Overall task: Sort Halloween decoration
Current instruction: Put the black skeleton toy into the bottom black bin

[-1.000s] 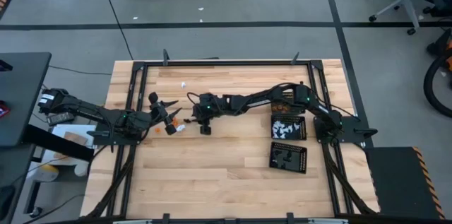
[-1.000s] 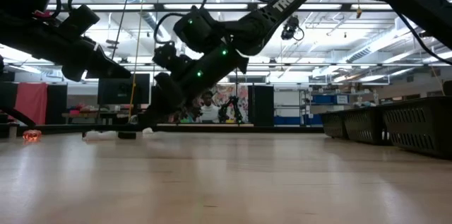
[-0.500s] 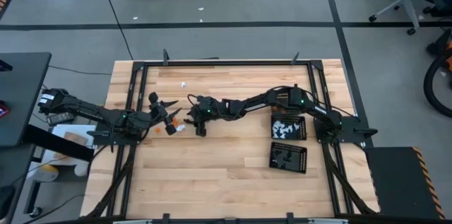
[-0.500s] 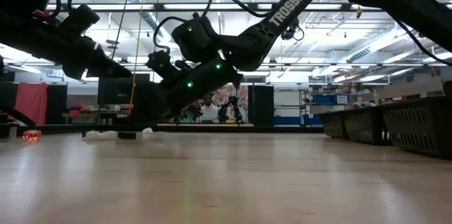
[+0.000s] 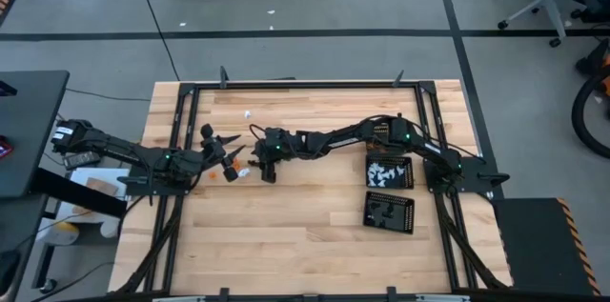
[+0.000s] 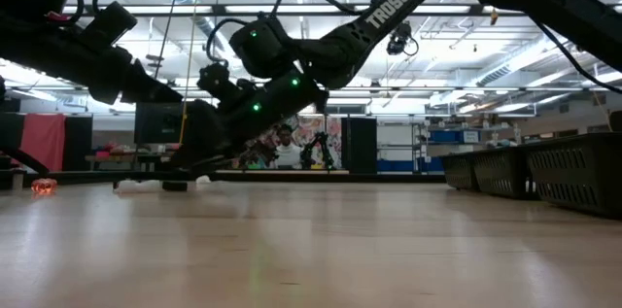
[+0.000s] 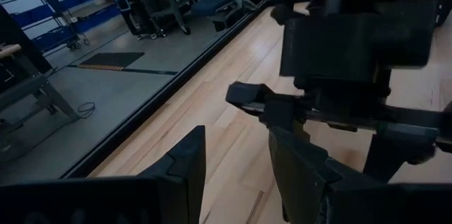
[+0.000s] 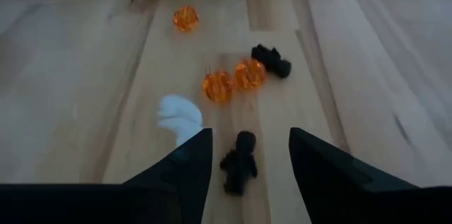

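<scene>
Several tiny Halloween decoration pieces lie loose on the wooden table left of its middle (image 5: 240,172). In the right wrist view they are a white ghost (image 8: 180,118), three orange pieces (image 8: 217,86) and two black figures, one farther off (image 8: 272,60). The nearer black figure (image 8: 239,162) lies flat on the wood between the fingers of my right gripper (image 8: 248,139) (image 5: 268,172). That gripper is open, slants down low over the table, and shows no touch on the figure. My left gripper (image 5: 229,155) (image 7: 236,164) waits open above and just to the far side of the pieces.
Three black perforated trays stand at the right, one (image 5: 411,180) with white pieces, one nearer (image 5: 410,222) with dark pieces. A white scrap (image 5: 248,112) lies toward the far edge. The two grippers stand close together; the near half of the table offers free room.
My right gripper has edged toward the table's left edge, closer to the loose pieces, and tipped a little flatter. The pieces have stayed where they lay.
</scene>
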`<state>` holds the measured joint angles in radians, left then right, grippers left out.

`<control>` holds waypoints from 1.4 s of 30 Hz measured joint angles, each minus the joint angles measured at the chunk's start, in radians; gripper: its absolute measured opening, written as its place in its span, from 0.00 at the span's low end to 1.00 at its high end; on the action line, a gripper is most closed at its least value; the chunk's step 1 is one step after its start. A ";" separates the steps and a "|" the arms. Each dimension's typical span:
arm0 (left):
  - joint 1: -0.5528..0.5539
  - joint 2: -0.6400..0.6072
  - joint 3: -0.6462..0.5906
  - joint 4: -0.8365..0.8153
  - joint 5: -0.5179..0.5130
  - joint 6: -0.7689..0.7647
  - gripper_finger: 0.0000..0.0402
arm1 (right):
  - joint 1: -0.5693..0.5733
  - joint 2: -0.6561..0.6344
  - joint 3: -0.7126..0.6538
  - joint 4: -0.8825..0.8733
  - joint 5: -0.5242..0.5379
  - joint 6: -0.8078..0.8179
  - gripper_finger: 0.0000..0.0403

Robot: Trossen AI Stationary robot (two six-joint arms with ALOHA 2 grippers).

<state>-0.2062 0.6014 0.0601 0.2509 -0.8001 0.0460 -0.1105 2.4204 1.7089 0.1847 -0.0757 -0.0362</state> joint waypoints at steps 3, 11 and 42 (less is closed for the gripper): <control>0.000 0.000 0.000 0.001 0.000 0.000 0.35 | -0.002 0.018 0.006 0.011 -0.012 -0.006 0.48; 0.000 0.000 0.000 0.004 0.000 0.002 0.35 | 0.012 0.122 0.159 -0.118 -0.026 -0.008 0.48; 0.000 0.000 0.000 -0.014 0.000 0.003 0.35 | 0.004 0.058 0.219 -0.430 -0.015 -0.062 0.15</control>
<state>-0.2062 0.6018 0.0601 0.2368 -0.8001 0.0486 -0.1062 2.4785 1.9275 -0.2457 -0.0908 -0.0979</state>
